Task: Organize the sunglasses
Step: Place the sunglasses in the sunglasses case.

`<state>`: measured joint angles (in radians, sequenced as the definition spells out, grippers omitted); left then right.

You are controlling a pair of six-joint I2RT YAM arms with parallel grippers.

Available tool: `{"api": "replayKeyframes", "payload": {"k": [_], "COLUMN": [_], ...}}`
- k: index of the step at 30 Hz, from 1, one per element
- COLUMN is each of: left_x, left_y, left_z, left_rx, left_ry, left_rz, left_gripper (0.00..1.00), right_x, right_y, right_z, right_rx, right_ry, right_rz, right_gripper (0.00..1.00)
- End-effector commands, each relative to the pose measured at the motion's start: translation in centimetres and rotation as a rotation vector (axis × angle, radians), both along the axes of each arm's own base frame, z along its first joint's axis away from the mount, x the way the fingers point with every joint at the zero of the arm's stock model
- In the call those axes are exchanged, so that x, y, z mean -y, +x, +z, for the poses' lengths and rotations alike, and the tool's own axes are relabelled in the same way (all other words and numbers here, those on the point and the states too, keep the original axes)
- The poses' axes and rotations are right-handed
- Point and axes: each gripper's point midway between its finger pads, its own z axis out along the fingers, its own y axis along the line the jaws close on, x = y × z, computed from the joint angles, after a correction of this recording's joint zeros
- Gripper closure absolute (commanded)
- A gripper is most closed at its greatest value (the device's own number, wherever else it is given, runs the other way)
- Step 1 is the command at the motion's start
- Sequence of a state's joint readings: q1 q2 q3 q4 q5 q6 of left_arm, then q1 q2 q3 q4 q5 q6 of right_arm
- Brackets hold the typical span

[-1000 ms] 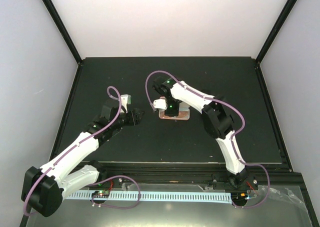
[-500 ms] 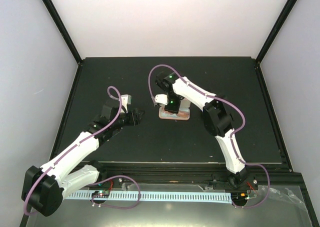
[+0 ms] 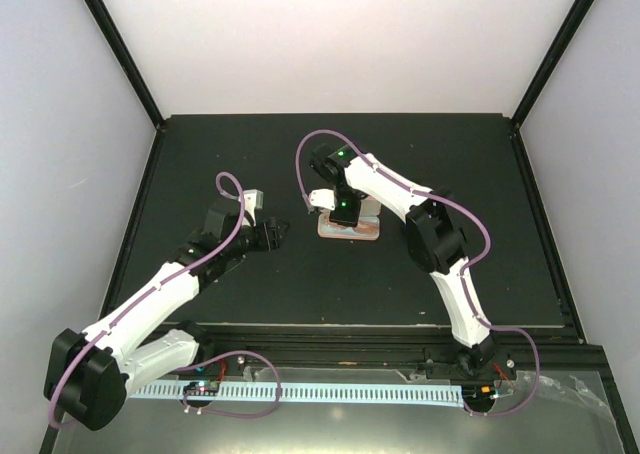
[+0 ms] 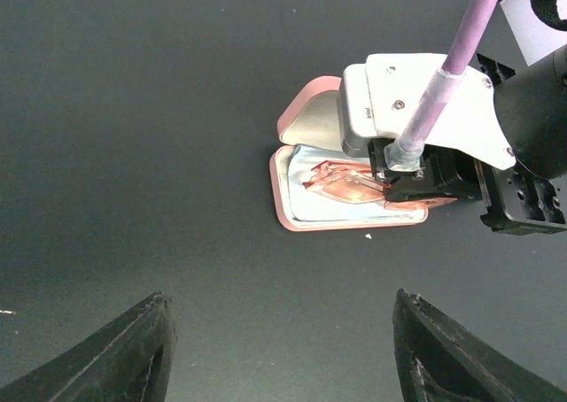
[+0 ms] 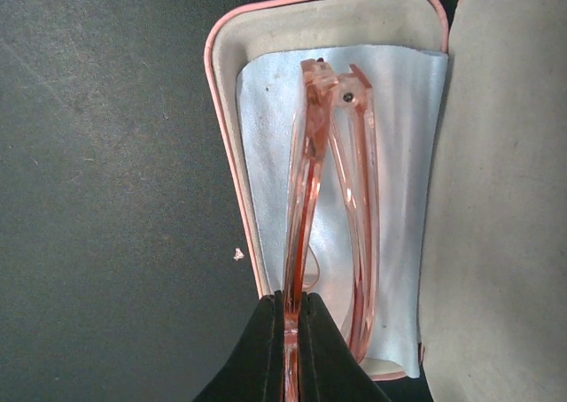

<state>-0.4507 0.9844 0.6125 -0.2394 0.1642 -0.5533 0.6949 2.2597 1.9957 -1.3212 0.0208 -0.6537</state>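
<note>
The red-pink sunglasses (image 5: 306, 181) lie folded in the open pink case (image 5: 226, 163), on a light blue cloth (image 5: 266, 154). My right gripper (image 5: 291, 300) is shut on the near end of their frame, directly over the case (image 3: 349, 233). The case's lid (image 5: 496, 198) lies open at the back. My left gripper (image 4: 282, 300) stands open and holds nothing. It hovers over the bare mat, apart from the case (image 4: 279, 185), with the sunglasses (image 4: 345, 185) showing under the right wrist. A brownish-amber pair is not in view.
The black mat (image 3: 220, 154) ends at black frame rails on the left, right and front, and at a white wall at the back, with the front rail (image 3: 330, 332) near the arm bases. A small white speck (image 4: 368, 235) lies beside the case. My left gripper (image 3: 278, 232) is a hand's width left of the case.
The right wrist has shifted slightly over the case and its jaws have closed tight on the sunglasses' frame. The left arm has not moved.
</note>
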Motion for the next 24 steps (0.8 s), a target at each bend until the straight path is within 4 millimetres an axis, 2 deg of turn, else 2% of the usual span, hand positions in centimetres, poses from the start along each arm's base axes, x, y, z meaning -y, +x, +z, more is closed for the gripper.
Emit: {"api": "replayKeyframes", "payload": {"k": [1, 11, 13, 19, 24], "left_x": [-0.1, 0.1, 0.1, 0.1, 0.0], "left_y": [0.1, 0.1, 0.1, 0.1, 0.0], "left_z": [-0.5, -0.8, -0.8, -0.7, -0.6], "left_rx": [-0.01, -0.024, -0.023, -0.021, -0.021], "left_ry": [0.009, 0.007, 0.007, 0.005, 0.006], "left_rz": [-0.004, -0.012, -0.013, -0.012, -0.01], "left_gripper": [0.33, 0.33, 0.33, 0.33, 0.33], "right_x": [-0.1, 0.1, 0.1, -0.2, 0.1], "right_y": [-0.3, -1.0, -0.8, 0.9, 2.1], "right_z": [-0.7, -1.8, -1.8, -0.3, 1.2], "right_rx": [-0.02, -0.069, -0.058, 0.03, 0.099], "right_ry": [-0.014, -0.035, -0.037, -0.023, -0.028], "right_rz": [0.035, 0.033, 0.028, -0.017, -0.071], "right_gripper": [0.97, 0.95, 0.91, 0.77, 0.73]}}
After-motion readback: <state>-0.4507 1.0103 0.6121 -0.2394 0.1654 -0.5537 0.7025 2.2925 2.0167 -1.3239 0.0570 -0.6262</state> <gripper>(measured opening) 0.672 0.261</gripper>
